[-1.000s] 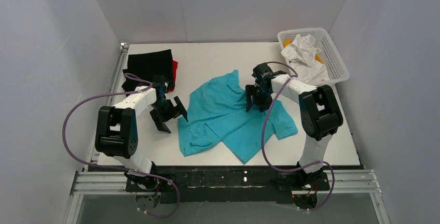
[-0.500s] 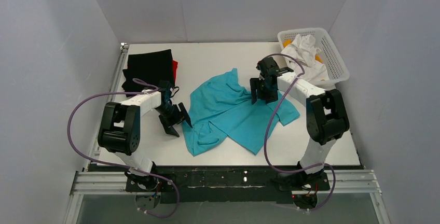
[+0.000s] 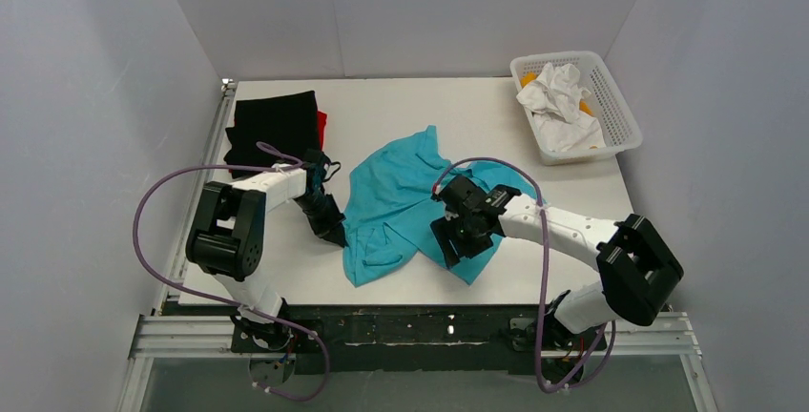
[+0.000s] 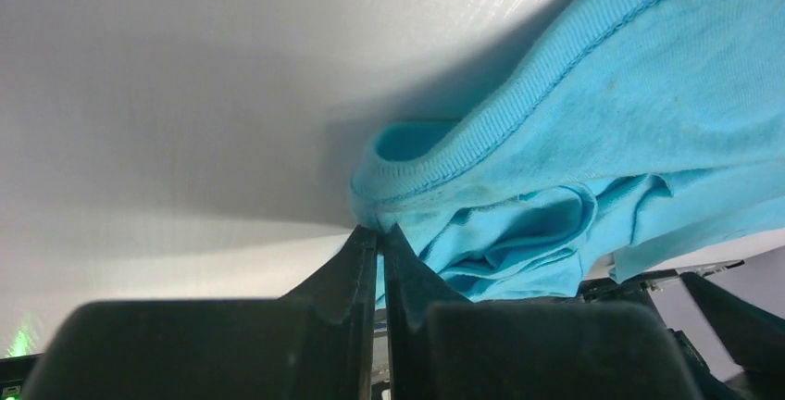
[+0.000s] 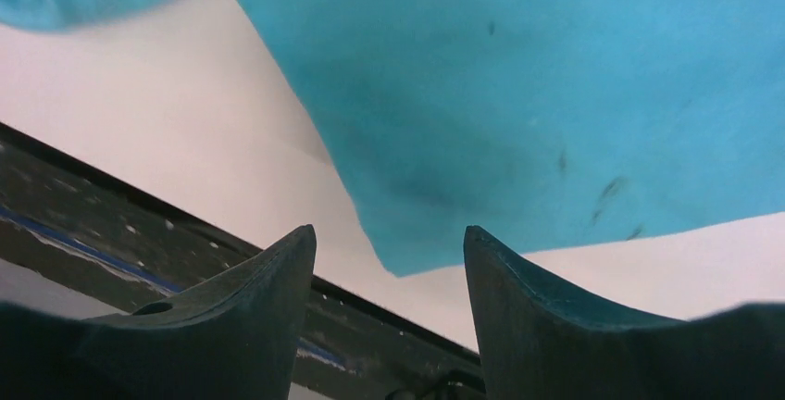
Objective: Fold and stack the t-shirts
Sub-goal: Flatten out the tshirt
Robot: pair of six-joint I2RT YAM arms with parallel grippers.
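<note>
The left end effector [image 3: 334, 233] pinches the turquoise t-shirt [image 3: 401, 193] at its 9 o'clock edge, mid-surface [image 3: 401, 107], and the right end effector [image 3: 450, 248] hangs wide over its 5 o'clock corner.

No legible text, labels, brands, numbers, signs anywhere.

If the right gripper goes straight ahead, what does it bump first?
Probably the near corner of the turquoise t-shirt, lying on the table just ahead of the right gripper, between its open jaws. Depth is hard to judge.
</note>
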